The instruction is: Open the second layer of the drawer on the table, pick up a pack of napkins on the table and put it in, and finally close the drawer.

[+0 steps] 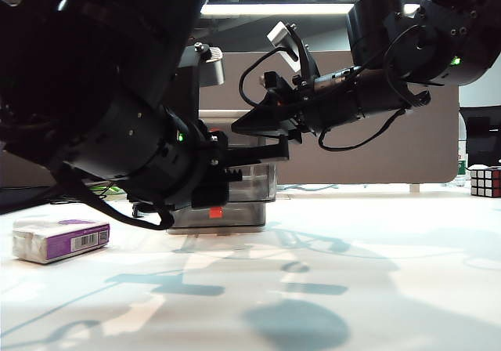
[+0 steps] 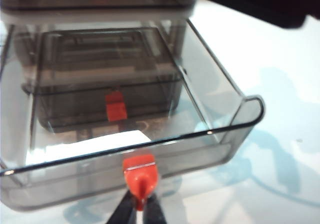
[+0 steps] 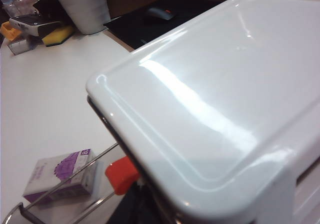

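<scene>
- pack of napkins point(image 1: 61, 239): lies flat on the table point(image 1: 376, 288), far left, well clear of both grippers.
- left gripper point(image 2: 138, 206): jaws pinched on the red-orange handle point(image 2: 139, 170) of the second layer point(image 2: 220, 134), which stands pulled out from the drawer point(image 1: 235, 202).
- Second layer looks empty, though the view is blurred.
- right gripper point(image 1: 262, 120): sits at the drawer's white top point(image 3: 210, 99); its jaws are closed.
</scene>
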You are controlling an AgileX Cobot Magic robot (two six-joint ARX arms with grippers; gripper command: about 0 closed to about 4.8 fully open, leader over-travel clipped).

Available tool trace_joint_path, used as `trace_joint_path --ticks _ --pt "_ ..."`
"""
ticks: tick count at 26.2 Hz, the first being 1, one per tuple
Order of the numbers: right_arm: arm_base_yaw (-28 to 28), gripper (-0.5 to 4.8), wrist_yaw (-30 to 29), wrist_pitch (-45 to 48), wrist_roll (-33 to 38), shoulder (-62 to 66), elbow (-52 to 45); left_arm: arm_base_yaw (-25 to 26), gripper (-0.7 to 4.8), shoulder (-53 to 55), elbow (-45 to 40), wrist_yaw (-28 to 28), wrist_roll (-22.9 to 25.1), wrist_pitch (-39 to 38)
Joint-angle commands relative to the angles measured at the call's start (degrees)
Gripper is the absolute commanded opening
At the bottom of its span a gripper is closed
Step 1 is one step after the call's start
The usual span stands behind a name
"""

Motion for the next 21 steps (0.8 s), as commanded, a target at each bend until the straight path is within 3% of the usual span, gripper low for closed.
trace_joint_path --ticks 1,3,8,11,16,18,21 --pt "-0.02 -0.05 0.98 0.94 0.17 -0.22 0.46 -0.35 0.45 -1.16 -1.29 0.92 -0.28 -3.21" --pt "-0.02 -0.05 0.96 0.9 0.17 -0.22 0.46 -0.44 1.55 -4.42 -3.23 1.25 -0.07 -3.23" --pt "-0.02 -0.05 0.96 0.5 0.17 -0.22 0.46 -0.44 1.57 -13.42 -7.5 4.09 -0.13 -8.11" --pt "-0.02 -0.05 0.83 0.11 0.15 -0.24 0.46 -0.44 1.57 -20.98 -8.04 5.07 0.04 -20.37" --pt "-0.02 -0.05 -0.55 -0.28 0.15 -0.24 0.46 1.92 1.59 -32.3 -8.07 5.16 5.73 -40.19" --pt "0.02 -0.05 -0.59 -0.35 0.24 -0.24 0.46 4.74 1.92 -35.28 -8.07 7.08 8.31 -45.62" --pt "0.02 -0.05 -1.64 -0.28 0.96 -0.24 0.46 14.71 2.07 -38.73 -8.07 15.78 17.97 -50.93"
